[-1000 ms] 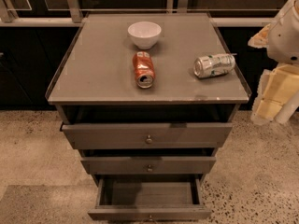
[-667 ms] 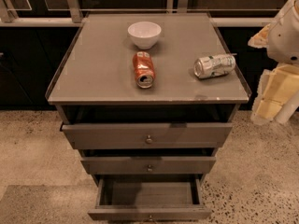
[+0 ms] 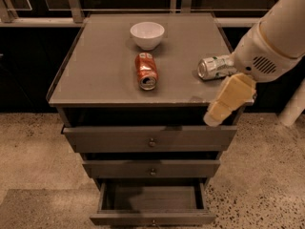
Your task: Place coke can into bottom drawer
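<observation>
The coke can (image 3: 147,70) lies on its side near the middle of the bench (image 3: 95,75), its silver end turned toward the front edge. The bench is the flat grey top of a cabinet with three drawers below it. The robot's pale arm (image 3: 279,32) reaches in from the upper right, across the bench's right front corner. The top drawer (image 3: 150,138) and the middle drawer (image 3: 151,168) are each pulled out a little. The bottom drawer (image 3: 143,197) is pulled out much farther, so its shallow grey inside shows. The hand (image 3: 215,114) hangs at the end of the arm, pointing down and to the left, in front of the bench's right front corner and above the right end of the top drawer. It is well apart from the coke can, and I cannot tell how far open it is. A white bowl (image 3: 147,35) stands just behind the coke can. A silver-and-green can (image 3: 217,67) lies on its side at the right, close against the arm.
</observation>
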Controlling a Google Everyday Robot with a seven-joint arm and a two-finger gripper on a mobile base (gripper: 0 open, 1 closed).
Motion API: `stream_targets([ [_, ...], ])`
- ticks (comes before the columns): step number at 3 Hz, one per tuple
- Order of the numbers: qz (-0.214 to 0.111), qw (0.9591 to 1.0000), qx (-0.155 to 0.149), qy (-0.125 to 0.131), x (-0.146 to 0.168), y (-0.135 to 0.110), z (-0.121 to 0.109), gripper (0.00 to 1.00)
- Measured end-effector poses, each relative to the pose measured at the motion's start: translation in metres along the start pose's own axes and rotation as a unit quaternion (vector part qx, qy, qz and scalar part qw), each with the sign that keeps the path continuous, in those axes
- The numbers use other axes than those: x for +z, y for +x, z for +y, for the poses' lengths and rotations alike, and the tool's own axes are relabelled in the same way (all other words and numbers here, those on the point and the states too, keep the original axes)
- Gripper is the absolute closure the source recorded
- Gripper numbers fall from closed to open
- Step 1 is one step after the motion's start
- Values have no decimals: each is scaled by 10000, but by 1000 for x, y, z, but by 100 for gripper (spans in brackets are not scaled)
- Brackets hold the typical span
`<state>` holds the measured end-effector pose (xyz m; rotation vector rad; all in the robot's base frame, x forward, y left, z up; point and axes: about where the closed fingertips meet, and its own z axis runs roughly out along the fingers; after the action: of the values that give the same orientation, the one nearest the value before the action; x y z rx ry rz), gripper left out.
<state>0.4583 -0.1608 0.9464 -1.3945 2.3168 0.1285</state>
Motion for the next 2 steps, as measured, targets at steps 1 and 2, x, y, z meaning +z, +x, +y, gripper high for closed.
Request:
stream_targets([
  [1, -12, 9991, 363, -194, 21, -44, 6, 0],
  [2, 50, 9979, 629, -162, 26, -56, 7, 0],
])
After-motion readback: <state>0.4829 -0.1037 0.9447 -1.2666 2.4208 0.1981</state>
